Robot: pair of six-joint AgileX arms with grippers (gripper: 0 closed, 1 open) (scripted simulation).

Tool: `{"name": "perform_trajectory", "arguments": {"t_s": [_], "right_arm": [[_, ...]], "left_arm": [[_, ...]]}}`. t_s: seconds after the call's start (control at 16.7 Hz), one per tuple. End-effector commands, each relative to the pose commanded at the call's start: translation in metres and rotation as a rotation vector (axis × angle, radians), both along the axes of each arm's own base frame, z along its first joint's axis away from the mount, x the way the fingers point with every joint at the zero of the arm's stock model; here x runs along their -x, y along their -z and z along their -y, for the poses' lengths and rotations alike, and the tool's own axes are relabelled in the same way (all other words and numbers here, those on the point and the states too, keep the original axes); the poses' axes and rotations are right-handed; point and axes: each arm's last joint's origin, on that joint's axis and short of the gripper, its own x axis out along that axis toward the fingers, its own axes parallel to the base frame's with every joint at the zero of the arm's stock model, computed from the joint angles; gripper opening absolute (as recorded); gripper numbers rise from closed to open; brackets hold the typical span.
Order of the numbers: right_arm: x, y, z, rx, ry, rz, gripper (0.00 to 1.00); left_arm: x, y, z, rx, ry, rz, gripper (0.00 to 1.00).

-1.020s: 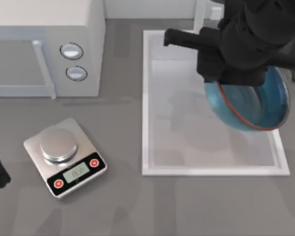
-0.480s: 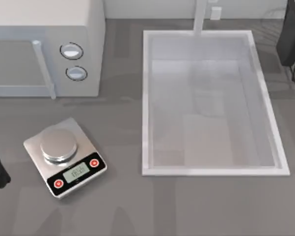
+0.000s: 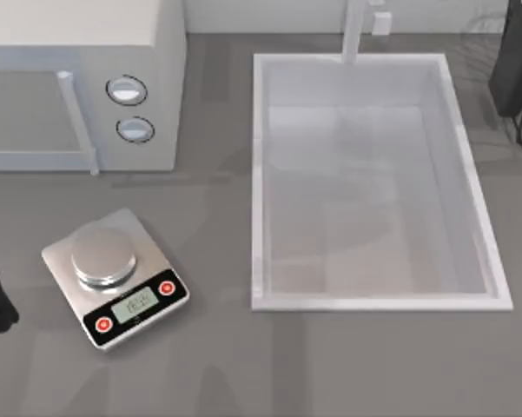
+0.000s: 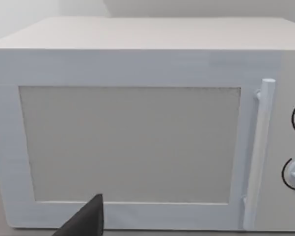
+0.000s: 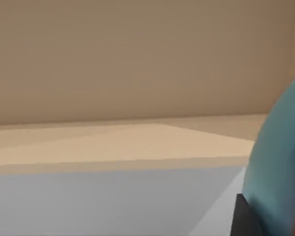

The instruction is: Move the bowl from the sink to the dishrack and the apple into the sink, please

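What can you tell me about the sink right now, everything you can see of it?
The sink is a large white rectangular basin with a raised rim, set into the grey counter on the right half of the top view. A white tap stands at the middle of its far edge. Its pale, smooth floor holds no bowl or apple. The microwave and silver scale sit apart to its left. Nothing touches it.

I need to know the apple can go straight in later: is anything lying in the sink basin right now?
Nothing visible does. In the top view the sink basin lies bare, with just the tap at its far rim. The bowl shows beside the right wrist camera.
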Motion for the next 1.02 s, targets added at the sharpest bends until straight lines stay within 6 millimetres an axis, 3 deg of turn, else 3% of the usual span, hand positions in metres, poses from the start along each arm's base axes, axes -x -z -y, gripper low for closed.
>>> {"name": "perform_trajectory", "arguments": {"t_s": [0.12, 0.36, 0.6, 0.78, 1.02], "right_arm": [[0.008, -0.004, 0.01, 0.047, 0.024, 0.046, 0.0], [0.01, -0.005, 0.012, 0.057, 0.028, 0.055, 0.0], [-0.001, 0.005, 0.014, 0.052, 0.026, 0.048, 0.0], [-0.027, 0.033, 0.021, 0.051, 0.027, 0.045, 0.0], [-0.066, 0.093, 0.026, 0.058, 0.03, 0.057, 0.0]], "left_arm": [[0.0, 0.0, 0.0, 0.0, 0.0, 0.0, 1.0], [0.0, 0.0, 0.0, 0.0, 0.0, 0.0, 1.0], [0.0, 0.0, 0.0, 0.0, 0.0, 0.0, 1.0], [0.0, 0.0, 0.0, 0.0, 0.0, 0.0, 1.0], [0.0, 0.0, 0.0, 0.0, 0.0, 0.0, 1.0]]}}
